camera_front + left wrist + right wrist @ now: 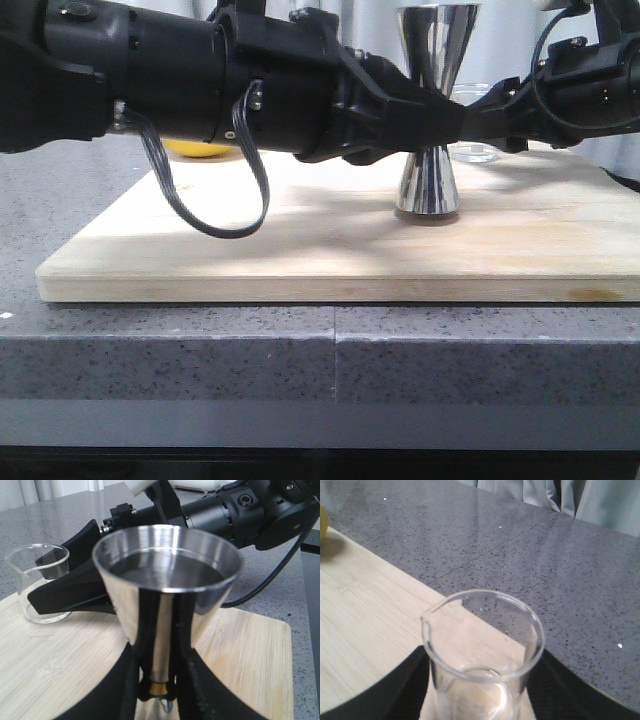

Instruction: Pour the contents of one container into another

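Our left gripper (159, 680) clamps the shiny steel hourglass jigger (165, 590), right gripper (480, 690) releases the upright clear glass beaker (482, 645); pour apparently done.

The board's (300, 250) front half lies open; at its rear, both arms, the jigger (432, 110) and beaker (474, 150) crowd together.

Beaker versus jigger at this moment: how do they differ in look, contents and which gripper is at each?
The beaker is clear glass with a pour lip; the jigger is shiny steel, hourglass-shaped and taller. The beaker looks empty; the jigger's upper cup holds liquid. The right gripper flanks the beaker; the left gripper clasps the jigger's waist. Both stand upright on the wooden board.
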Robot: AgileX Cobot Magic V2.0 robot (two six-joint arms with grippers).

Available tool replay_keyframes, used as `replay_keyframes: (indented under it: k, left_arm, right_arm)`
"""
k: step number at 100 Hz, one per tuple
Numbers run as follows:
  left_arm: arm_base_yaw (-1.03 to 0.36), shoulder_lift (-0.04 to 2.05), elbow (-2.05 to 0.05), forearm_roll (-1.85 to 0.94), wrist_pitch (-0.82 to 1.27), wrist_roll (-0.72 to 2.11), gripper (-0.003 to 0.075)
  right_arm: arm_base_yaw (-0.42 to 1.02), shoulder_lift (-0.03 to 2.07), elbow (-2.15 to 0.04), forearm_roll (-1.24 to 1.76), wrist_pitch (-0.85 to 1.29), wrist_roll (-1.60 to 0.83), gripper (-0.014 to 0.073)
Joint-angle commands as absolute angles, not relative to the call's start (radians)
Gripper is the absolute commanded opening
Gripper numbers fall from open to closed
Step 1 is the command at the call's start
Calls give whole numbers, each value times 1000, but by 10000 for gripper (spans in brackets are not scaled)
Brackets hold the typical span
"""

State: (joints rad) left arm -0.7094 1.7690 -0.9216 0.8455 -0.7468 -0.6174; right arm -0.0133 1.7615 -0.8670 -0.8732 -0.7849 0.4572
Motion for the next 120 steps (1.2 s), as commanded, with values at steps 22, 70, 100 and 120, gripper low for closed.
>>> replay_keyframes:
  k: [22, 70, 100, 120]
  left_arm:
    - [-705, 1714, -950, 808, -822, -625, -21]
    - [-705, 1714, -950, 808, -822, -625, -21]
    - [-703, 1714, -950, 808, -822, -625, -21]
    - [-666, 1714, -950, 808, -822, -625, -21]
  right_arm:
    - [-21, 1728, -889, -838, -871, 443, 507]
    - [-21, 1667, -895, -789, -902, 443, 507]
    - [-21, 1543, -895, -750, -909, 443, 507]
    - [-21, 1436, -895, -750, -905, 443, 507]
